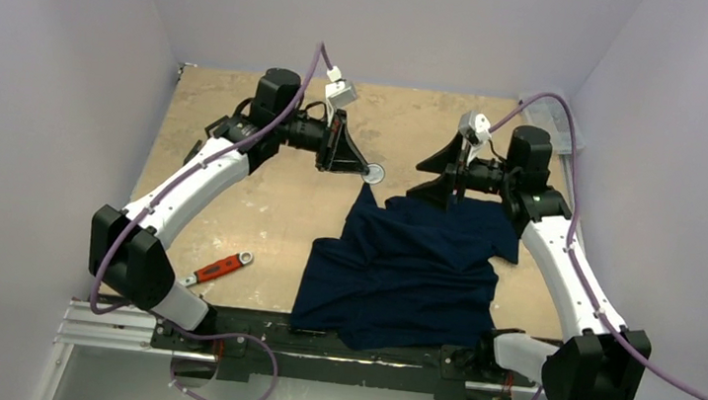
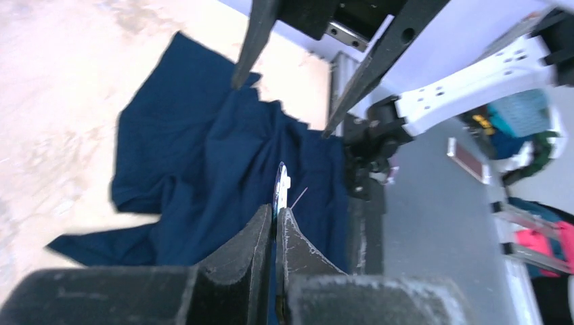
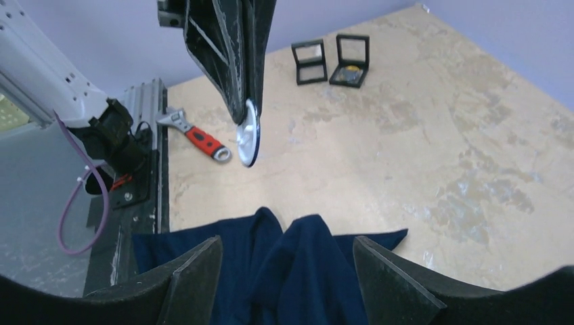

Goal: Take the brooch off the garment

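Brooch pinched edge-on between the left jaws, held up clear of the shirt; right jaws spread over the shirt.

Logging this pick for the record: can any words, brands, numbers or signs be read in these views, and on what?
No text can be read anywhere.
Brooch: held edge-on in the left claw, so its face is hidden.
Adjustable wrench: any marking is too small to read.
Two small black boxes: no lettering shows.
Clutter beyond the table: too blurred.
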Tool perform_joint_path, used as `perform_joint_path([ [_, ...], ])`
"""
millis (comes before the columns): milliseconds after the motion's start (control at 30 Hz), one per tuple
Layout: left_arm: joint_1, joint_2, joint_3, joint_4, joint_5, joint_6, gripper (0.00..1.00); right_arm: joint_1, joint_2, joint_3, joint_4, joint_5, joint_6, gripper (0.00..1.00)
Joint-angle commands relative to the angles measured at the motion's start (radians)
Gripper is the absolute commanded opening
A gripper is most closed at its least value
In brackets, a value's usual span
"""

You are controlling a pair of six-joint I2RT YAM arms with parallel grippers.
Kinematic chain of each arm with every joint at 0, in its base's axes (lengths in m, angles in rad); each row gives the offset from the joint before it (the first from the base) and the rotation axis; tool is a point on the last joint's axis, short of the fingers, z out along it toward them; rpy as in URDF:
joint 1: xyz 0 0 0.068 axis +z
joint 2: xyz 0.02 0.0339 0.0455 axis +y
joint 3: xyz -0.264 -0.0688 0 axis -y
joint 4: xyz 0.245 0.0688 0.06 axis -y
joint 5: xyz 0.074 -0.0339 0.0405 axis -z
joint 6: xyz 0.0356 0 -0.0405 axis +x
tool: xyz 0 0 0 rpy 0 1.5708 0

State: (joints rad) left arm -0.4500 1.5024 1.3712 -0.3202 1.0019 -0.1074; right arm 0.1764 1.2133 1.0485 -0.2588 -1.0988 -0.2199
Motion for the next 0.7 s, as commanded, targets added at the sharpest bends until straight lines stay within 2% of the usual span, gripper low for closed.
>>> perform_joint_path([
  [0, 0.002, 0.013, 0.034, 0.244, 0.198, -0.299, 0.00, 0.000, -0.064, -0.002, 0.231, -0.048, 0.222, 0.75],
  [67, 0.000, 0.025, 0.024, 0.358, 0.216, -0.393, 0.00, 0.003, -0.075, -0.017, 0.292, -0.056, 0.296, 0.75],
  [300, -0.011, 0.065, 0.045, 0.490, 0.248, -0.515, 0.00, 0.030, -0.076, -0.019, 0.447, -0.085, 0.448, 0.70],
  [667, -0.045, 0.076, 0.053, 0.576, 0.236, -0.528, 0.00, 0.058, -0.036, -0.008, 0.478, -0.137, 0.524, 0.44],
])
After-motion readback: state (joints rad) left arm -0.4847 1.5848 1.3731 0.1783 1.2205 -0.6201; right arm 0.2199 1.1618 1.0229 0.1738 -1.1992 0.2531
